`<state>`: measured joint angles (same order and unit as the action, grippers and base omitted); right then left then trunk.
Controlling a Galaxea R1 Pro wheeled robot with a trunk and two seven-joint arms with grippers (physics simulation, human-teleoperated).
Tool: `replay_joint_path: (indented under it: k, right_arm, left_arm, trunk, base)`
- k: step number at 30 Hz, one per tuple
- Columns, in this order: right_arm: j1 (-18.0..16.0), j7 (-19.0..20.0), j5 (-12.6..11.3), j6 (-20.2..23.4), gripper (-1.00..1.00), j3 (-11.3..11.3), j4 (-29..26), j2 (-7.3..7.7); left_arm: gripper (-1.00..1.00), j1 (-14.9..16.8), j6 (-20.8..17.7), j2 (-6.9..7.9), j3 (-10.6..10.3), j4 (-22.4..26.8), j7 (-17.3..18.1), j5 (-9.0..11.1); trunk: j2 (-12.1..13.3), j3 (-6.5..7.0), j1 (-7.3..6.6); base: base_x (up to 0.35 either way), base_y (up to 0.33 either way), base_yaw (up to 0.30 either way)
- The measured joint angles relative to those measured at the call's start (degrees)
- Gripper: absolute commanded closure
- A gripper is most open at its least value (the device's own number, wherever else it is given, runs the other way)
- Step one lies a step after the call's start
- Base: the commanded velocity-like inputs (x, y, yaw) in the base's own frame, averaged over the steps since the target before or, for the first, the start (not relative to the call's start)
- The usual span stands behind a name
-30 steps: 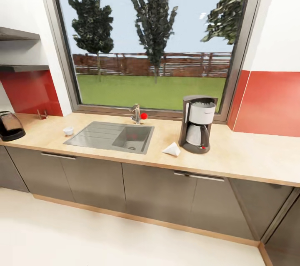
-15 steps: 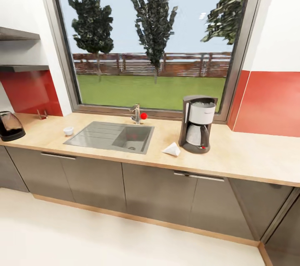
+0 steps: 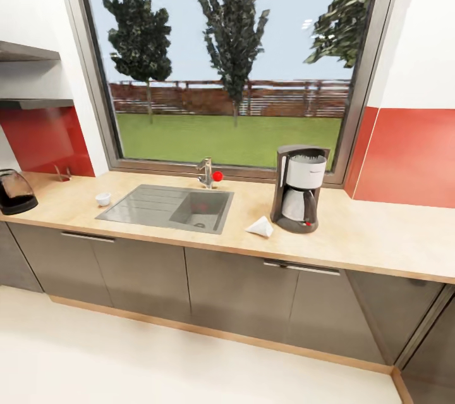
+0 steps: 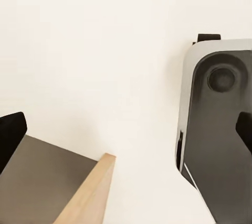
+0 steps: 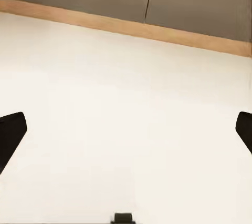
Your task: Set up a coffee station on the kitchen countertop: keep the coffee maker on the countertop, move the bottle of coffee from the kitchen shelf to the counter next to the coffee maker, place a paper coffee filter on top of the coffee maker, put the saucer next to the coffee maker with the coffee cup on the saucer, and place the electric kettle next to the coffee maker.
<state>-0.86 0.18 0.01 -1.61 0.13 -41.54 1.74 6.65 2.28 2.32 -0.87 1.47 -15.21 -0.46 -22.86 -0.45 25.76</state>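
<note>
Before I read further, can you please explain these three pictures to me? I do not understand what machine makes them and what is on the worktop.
A simulated wheeled robot with two arms took them. The big picture comes from its head camera, facing a kitchen. On the countertop stand the coffee maker, with the paper coffee filter lying beside it, a sink, the coffee cup and, far left, the electric kettle. The other two come from cameras near each gripper, looking down at the floor. The left gripper and right gripper are open and hold nothing.
</note>
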Motion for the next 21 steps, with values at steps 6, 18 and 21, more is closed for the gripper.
replay_joint_path:
  k: [6,18,21]
  right_arm:
    - [-0.01,-0.02,0.00,0.12,-1.00,0.11,-14.71,-1.91]
    - [-13.10,0.10,-0.06,0.69,-1.00,3.10,-22.67,-4.69]
    - [-15.83,-0.02,-0.07,0.77,-1.00,5.90,-22.79,-4.79]
  left_arm:
    - [-1.00,0.00,-0.08,-0.05,-0.15,0.00,0.49,-0.07]
    - [-1.00,0.00,-0.20,0.11,-0.10,-0.07,0.59,-0.01]
    - [-1.00,0.00,-0.18,0.02,-0.10,-0.08,0.59,0.08]
  trunk:
    - [0.00,0.00,0.00]
    - [0.00,0.00,-0.01]
    - [0.00,0.00,-0.01]
  base:
    - [0.000,0.000,0.000]
    - [0.023,0.000,0.000]
    - [0.111,0.000,0.000]
